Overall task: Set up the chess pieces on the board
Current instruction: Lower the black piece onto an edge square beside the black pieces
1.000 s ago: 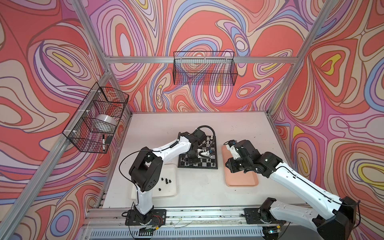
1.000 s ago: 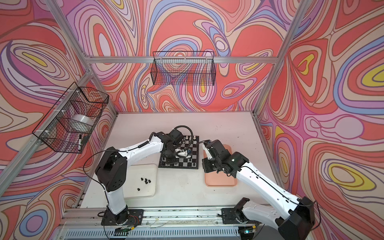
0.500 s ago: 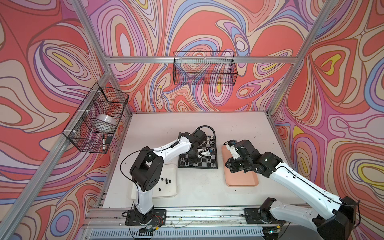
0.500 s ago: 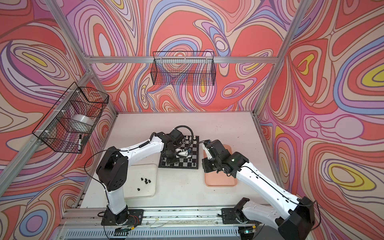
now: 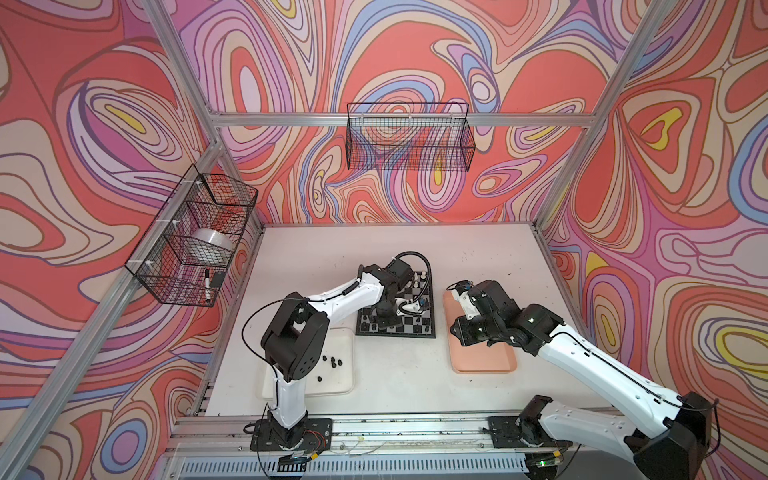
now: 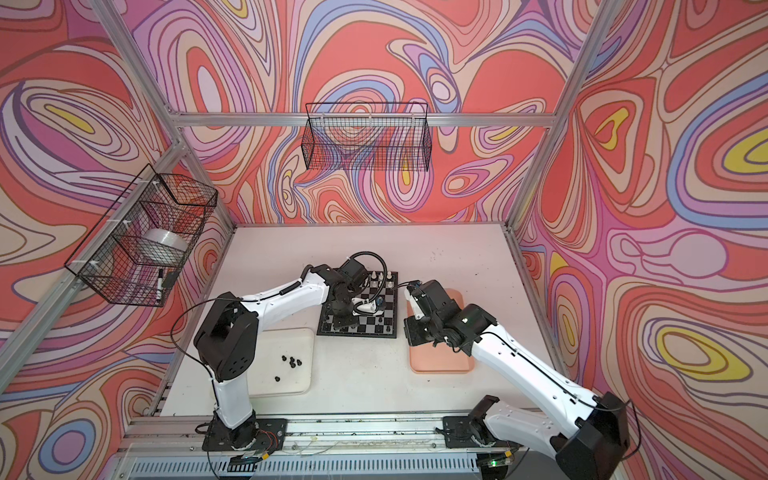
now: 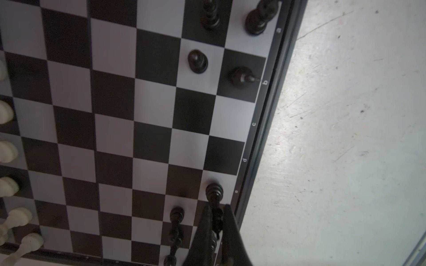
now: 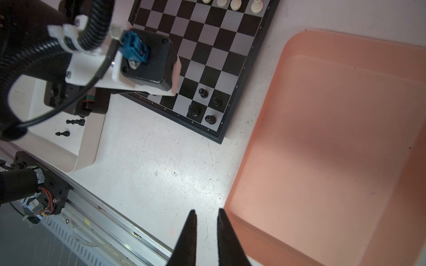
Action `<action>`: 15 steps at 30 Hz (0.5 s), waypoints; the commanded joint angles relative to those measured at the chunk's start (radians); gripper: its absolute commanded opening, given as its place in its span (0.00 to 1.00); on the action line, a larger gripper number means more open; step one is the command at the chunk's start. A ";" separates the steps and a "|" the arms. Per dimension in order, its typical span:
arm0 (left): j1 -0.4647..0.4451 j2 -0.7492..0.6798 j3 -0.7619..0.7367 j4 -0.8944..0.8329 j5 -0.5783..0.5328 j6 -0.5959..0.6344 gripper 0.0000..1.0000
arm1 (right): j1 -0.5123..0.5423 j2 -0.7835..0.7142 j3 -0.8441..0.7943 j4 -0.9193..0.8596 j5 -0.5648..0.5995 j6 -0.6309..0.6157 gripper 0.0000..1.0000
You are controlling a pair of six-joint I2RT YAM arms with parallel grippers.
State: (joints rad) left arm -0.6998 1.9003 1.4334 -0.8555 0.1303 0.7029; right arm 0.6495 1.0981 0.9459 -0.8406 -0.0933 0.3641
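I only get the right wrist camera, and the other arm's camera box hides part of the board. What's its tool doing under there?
Observer: The left tool is shut on a tall black piece, at the board's edge square marked e.
Operator: Anything next to it?
Observer: Another black piece stands one row in, diagonally beside it.
Operator: What's on the walls?
Observer: A wire basket on the left wall holds a roll of tape.
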 commanded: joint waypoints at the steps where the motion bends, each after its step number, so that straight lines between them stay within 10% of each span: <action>1: -0.003 0.022 -0.002 -0.004 0.017 0.002 0.05 | 0.004 0.005 -0.012 0.011 0.015 -0.007 0.17; 15: -0.004 0.021 -0.013 -0.003 0.017 0.006 0.05 | 0.002 0.009 -0.024 0.016 0.021 -0.011 0.18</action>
State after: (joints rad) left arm -0.6998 1.9076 1.4326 -0.8482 0.1310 0.7029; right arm 0.6495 1.1030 0.9340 -0.8375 -0.0910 0.3599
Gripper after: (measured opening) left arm 0.080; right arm 0.175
